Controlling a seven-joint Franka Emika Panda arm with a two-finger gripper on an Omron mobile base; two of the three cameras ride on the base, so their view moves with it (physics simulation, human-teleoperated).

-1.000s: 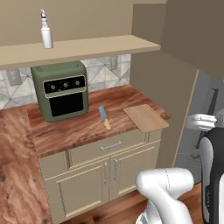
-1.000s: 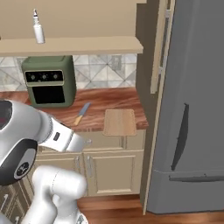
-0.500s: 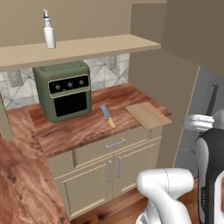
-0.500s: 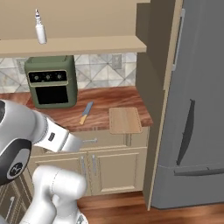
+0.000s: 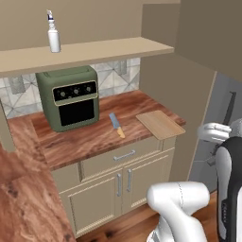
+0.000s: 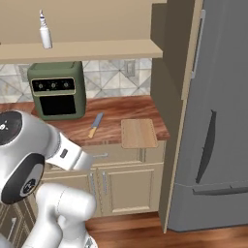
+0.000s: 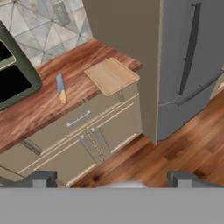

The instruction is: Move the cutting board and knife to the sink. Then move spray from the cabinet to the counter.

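Red-brown counter (image 5: 90, 137), cutting board (image 5: 159, 124), knife (image 5: 116, 125), wood floor (image 7: 175, 148)

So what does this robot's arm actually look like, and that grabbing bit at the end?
The arm is made of fat, rounded, glossy white shells, with dark grey to black rings and round caps at the joints. One link carries a small dark mark. No loose cables show. The tool ends in two small, blocky dark grey fingers, set well apart.
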